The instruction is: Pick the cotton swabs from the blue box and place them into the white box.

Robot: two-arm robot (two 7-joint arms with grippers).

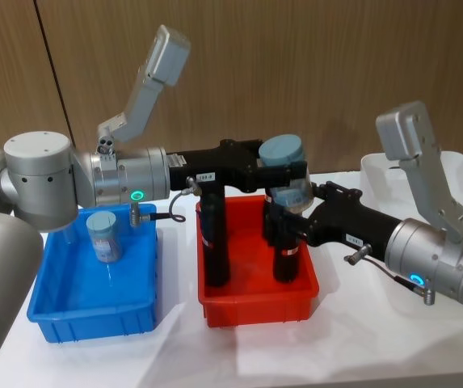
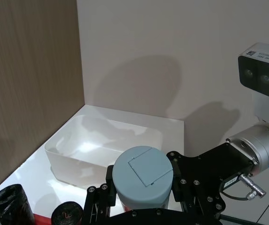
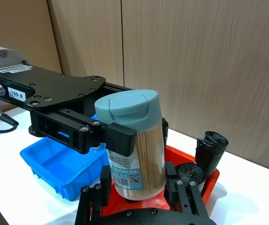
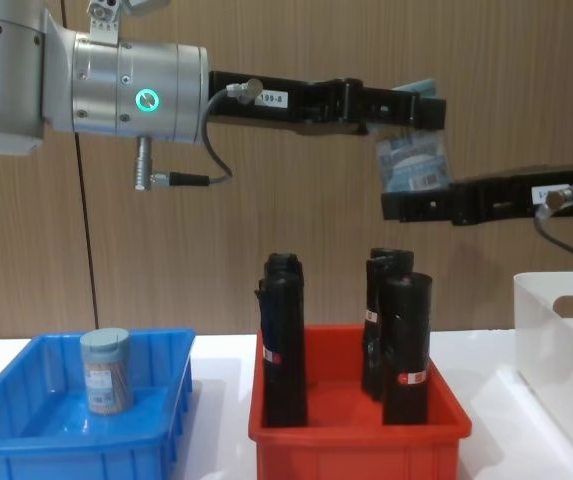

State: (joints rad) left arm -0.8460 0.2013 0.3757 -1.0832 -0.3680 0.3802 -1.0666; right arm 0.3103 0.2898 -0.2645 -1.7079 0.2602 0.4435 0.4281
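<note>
One jar of cotton swabs (image 1: 284,171), clear with a grey-blue lid, hangs in the air above the red bin. My left gripper (image 1: 284,162) is shut on its upper part just under the lid, reaching in from the left. My right gripper (image 3: 138,187) comes from the right, its fingers closing around the jar's base (image 3: 136,159). A second cotton swab jar (image 1: 103,235) stands upright in the blue box (image 1: 94,311) at the left. The white box (image 4: 556,340) sits at the far right, its inside (image 2: 101,145) holding nothing.
A red bin (image 1: 255,303) stands in the middle between the blue and white boxes, with several tall black rolls (image 4: 284,340) upright in it, right under the held jar. A wood-panelled wall rises behind the white table.
</note>
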